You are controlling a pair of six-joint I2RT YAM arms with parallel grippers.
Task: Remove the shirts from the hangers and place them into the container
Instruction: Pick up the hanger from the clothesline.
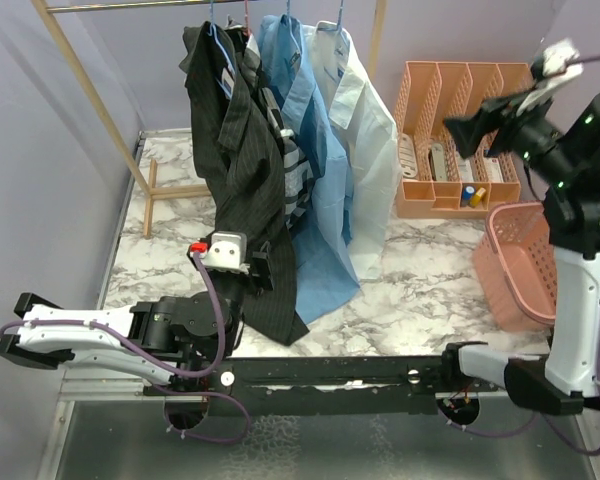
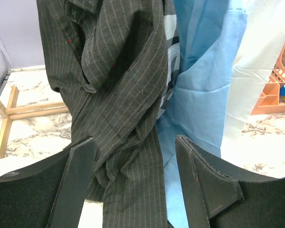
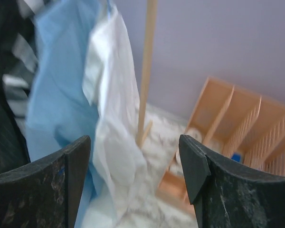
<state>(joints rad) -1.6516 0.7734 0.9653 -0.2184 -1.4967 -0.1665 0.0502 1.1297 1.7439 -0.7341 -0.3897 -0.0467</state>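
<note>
Four shirts hang side by side on wire hangers [image 1: 248, 14] from the rack: black pinstriped [image 1: 242, 150], checked [image 1: 296, 185] mostly hidden, light blue [image 1: 318, 210], white [image 1: 372, 150]. My left gripper [image 1: 263, 268] is low at the pinstriped shirt's tail. It is open, and the pinstriped cloth [image 2: 128, 156] hangs between its fingers [image 2: 78, 180] with light blue fabric [image 2: 204, 95] just behind. My right gripper [image 1: 458, 132] is raised at the far right, open and empty [image 3: 134, 142], facing the white shirt [image 3: 111, 118] from a distance. The salmon-pink basket [image 1: 520, 268] sits tilted beside the right arm.
The wooden rack's slanted post [image 1: 90, 95] and foot [image 1: 170, 193] stand at the back left, and another post [image 3: 147, 71] rises behind the white shirt. A peach file organizer [image 1: 460, 140] holding small items is at the back right. The marble tabletop [image 1: 420, 290] lies under everything.
</note>
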